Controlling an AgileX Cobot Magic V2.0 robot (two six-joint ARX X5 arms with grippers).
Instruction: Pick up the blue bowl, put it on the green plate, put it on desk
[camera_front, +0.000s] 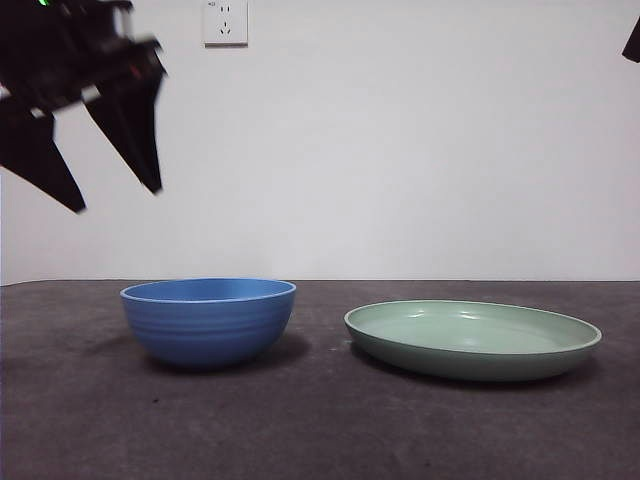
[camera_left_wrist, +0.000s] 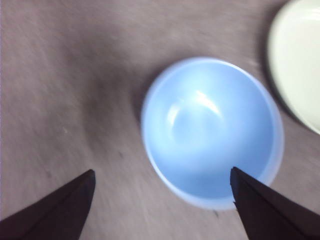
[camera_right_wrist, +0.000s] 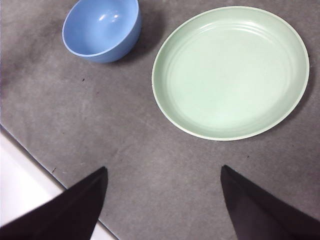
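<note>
So the blue bowl (camera_front: 208, 320) is sitting upright on the desk (camera_front: 300, 430), lower left of centre in the front view, and it's empty. The green plate (camera_front: 473, 338) is just beside it, lower right of centre, with a small strip of bare desk between them, not touching. Makes sense to me as a setup: the plate is wider and flat, so it's a clear landing spot, and the bowl is close enough that the carry should be short. Nothing is on the plate yet, so I'd say the task is at the very beginning, the reach-for-the-bowl bit.

The left gripper (camera_front: 118, 200) is the one doing the work. In the front view it's up in the upper left corner, big and dark, jaws pointing down and angled toward the right, well above the bowl and a bit left of it. Its jaws are spread wide and holding nothing. In the left wrist view the bowl fills the middle of the frame, and one jaw tip overlaps the bowl's rim in the picture. That view is blurry, so don't trust fine detail. My guess is it's lining up to pinch the rim wall.

The right gripper (camera_right_wrist: 162, 180) hangs high over the desk, jaws also apart and empty, with both dishes in its view. In the front view it's only a black tip at the upper right corner, so it looks like it's waiting.
</note>
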